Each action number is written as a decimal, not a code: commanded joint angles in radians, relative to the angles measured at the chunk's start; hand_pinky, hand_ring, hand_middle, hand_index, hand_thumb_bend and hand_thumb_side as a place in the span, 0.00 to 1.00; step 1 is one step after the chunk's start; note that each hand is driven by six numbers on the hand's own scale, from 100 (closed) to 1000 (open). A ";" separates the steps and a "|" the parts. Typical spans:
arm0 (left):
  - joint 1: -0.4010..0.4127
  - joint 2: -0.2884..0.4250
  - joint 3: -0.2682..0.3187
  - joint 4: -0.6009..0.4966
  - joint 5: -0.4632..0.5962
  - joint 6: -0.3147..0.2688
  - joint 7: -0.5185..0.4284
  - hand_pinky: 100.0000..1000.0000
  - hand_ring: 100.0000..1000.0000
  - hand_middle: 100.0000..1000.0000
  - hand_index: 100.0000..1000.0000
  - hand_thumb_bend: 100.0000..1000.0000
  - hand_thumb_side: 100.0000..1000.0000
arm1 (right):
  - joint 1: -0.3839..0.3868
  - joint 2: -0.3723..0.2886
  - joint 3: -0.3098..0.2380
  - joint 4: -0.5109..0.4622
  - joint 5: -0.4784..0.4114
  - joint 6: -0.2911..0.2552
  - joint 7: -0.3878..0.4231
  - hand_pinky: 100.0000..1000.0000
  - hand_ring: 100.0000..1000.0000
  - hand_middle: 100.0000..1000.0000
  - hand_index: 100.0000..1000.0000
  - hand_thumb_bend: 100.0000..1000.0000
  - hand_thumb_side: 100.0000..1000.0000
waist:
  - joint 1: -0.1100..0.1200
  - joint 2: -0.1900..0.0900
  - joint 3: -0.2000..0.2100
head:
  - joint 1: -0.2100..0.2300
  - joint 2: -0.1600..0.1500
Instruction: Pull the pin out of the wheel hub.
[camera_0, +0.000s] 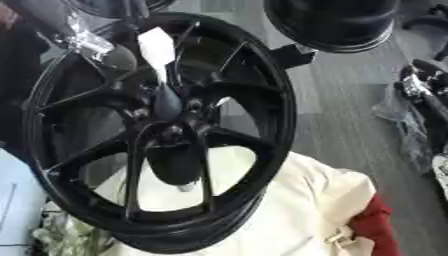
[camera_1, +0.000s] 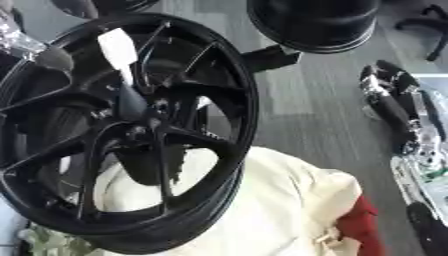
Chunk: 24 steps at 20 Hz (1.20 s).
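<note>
While the left hand (camera_0: 166, 102), grip unclear, is at the wheel's upper-left rim, away from the white-tagged pin (camera_0: 157, 47) at the hub (camera_0: 175, 132), pulling comes next; the right arm hangs idle.

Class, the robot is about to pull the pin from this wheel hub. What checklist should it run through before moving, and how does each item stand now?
1. Pin in place: the pin sits in the wheel hub. Ok.
2. Grasp point free: the pin's white end sticks out in front of the spokes, uncovered. Ok.
3. Hand on the pin: no hand shows round it; only the left arm is near, at the wheel's upper left. Not ok.
4. Right arm out of the way: it lies at the right edge, apart from the wheel. Ok.
5. Wheel steady: it leans tilted on a cream cloth; what holds it is hidden. Cannot tell.
</note>
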 joint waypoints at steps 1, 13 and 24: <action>-0.034 -0.005 0.017 0.024 -0.021 -0.029 0.001 0.86 0.80 0.75 0.82 0.59 0.48 | -0.011 -0.020 -0.003 -0.006 -0.004 -0.001 0.003 0.86 0.74 0.74 0.86 0.08 0.40 | 0.001 -0.012 -0.004 | 0.001 -0.019; -0.062 -0.038 0.024 0.100 -0.074 -0.092 0.001 0.87 0.81 0.74 0.80 0.58 0.21 | -0.012 -0.016 -0.002 -0.001 -0.001 -0.001 0.006 0.86 0.74 0.74 0.86 0.08 0.40 | 0.006 -0.001 -0.010 | 0.007 -0.024; -0.074 -0.061 0.017 0.158 -0.071 -0.155 0.001 0.87 0.80 0.71 0.77 0.51 0.00 | -0.016 -0.013 -0.002 0.000 -0.002 0.000 0.003 0.86 0.74 0.74 0.86 0.08 0.40 | 0.012 0.008 -0.025 | 0.014 -0.040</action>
